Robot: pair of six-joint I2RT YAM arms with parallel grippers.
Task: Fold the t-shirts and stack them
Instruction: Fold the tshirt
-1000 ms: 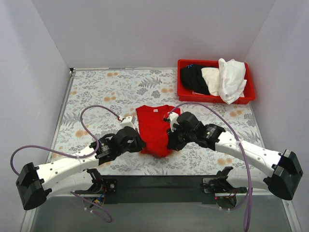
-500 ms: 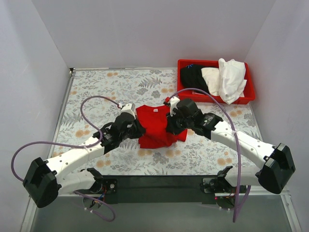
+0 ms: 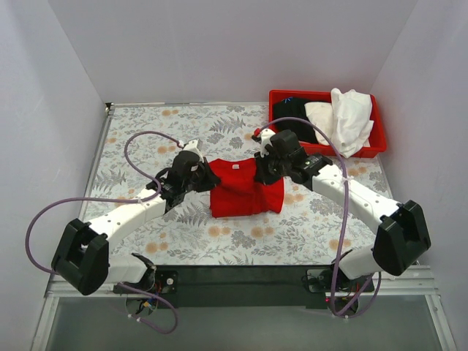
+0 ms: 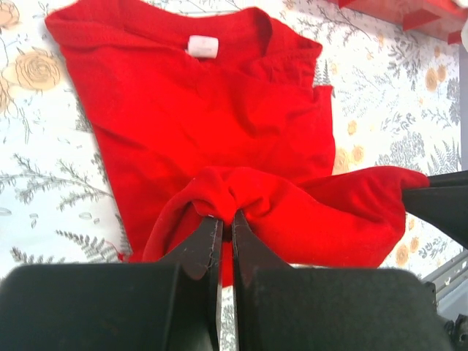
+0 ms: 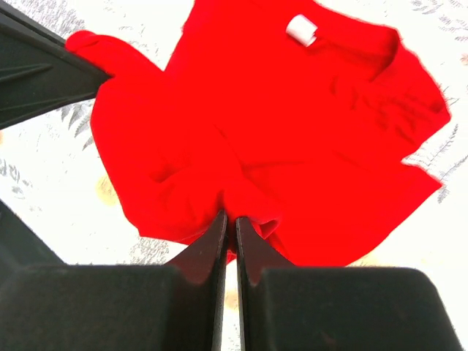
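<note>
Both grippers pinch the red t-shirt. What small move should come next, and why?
Probably carry the pinched edge toward the collar, then lower it: left gripper and right gripper are shut on the red t-shirt, whose neck label lies uncovered, so the fold looks unfinished.

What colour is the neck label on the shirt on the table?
White. The label on the red t-shirt shows best in the left wrist view.

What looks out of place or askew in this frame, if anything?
The white t-shirt hangs over the front wall of the red bin rather than lying inside. The red t-shirt is bunched, but the left gripper and right gripper each pinch it mid-fold, so that looks expected.
</note>
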